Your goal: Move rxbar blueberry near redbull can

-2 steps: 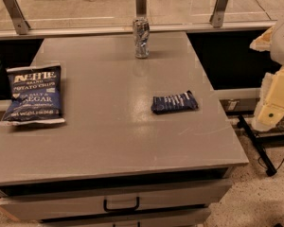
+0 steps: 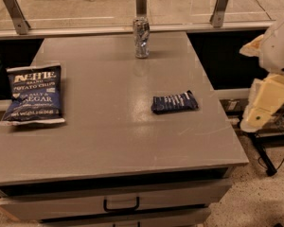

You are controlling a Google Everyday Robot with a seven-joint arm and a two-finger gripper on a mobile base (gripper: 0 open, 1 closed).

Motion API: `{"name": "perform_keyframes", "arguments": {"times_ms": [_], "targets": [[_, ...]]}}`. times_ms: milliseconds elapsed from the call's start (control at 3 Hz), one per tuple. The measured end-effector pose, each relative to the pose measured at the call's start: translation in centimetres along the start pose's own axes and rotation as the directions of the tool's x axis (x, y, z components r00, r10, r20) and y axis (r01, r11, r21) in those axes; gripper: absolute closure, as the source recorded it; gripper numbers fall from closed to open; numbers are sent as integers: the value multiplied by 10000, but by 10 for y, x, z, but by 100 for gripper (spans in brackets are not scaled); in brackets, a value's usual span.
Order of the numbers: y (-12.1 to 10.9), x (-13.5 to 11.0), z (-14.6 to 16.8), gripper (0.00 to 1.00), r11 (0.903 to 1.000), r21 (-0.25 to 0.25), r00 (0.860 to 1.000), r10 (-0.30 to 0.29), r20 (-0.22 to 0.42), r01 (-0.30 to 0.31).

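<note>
Three things sit on the gray table point(image 2: 113, 145). The bar point(image 2: 174, 102) is a small flat navy wrapper with rows of white text and crimped ends, lying flat toward the right side of the tabletop, slightly tilted. The can point(image 2: 141, 38), slim and shiny silver, stands upright near the far edge, well apart from the bar. A large blue chip bag point(image 2: 34, 94) lies at the left. The cream-colored gripper point(image 2: 262, 108) hangs off the table's right edge, away from the bar; it is spread wide open.
</note>
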State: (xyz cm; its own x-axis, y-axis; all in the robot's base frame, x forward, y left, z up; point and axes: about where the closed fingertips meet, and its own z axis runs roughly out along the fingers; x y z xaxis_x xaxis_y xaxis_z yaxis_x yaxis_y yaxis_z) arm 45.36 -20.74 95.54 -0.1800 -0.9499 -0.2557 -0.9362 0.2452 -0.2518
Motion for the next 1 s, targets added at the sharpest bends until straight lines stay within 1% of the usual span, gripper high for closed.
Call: {"name": "perform_keyframes", "arguments": {"times_ms": [333, 667, 1000], "targets": [[-16, -15, 58, 0, 9979, -316, 9937, -539, 979, 572], [-34, -30, 106, 0, 9949, -732, 9826, -558, 1771, 697], [-39, -44, 139, 0, 9904, -1186, 9707, -412, 2366, 709]]}}
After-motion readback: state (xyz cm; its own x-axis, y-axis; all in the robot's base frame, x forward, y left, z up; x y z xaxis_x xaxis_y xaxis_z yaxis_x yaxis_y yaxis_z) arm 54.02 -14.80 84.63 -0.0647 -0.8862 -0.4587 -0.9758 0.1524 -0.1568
